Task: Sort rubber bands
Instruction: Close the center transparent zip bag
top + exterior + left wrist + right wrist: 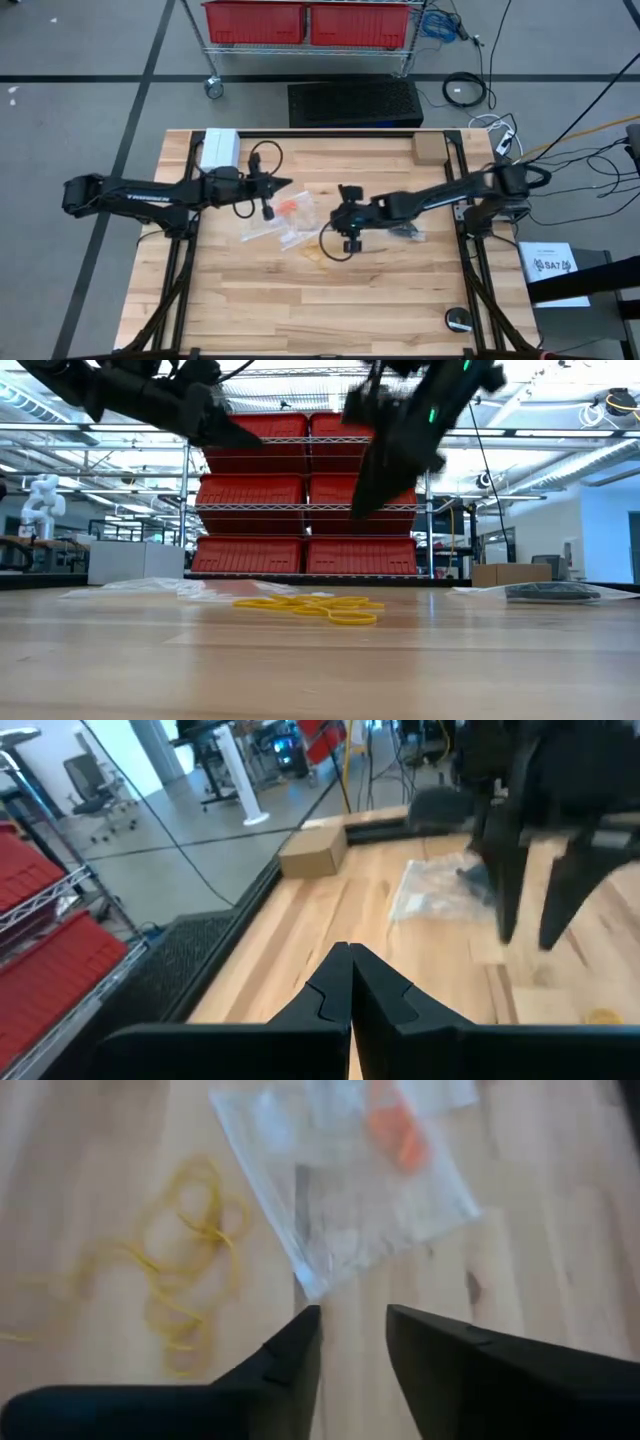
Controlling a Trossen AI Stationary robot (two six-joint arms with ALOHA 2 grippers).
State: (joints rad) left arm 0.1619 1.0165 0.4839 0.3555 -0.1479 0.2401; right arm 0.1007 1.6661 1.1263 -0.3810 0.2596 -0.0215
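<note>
Two arms meet over the wooden table (250, 310) in the high view: the left gripper (283, 184) points inward, the right gripper (350, 243) hangs beside clear bags (268, 226) holding orange rubber bands (291, 205). Low view: yellow rubber bands (318, 606) lie loose on the wood, both grippers raised above. Left wrist view: its fingers (330, 995) are pressed together, empty. Right wrist view: fingers (300, 1342) are parted, gripping nothing, aimed near a bag edge, probably readying a pick.
</note>
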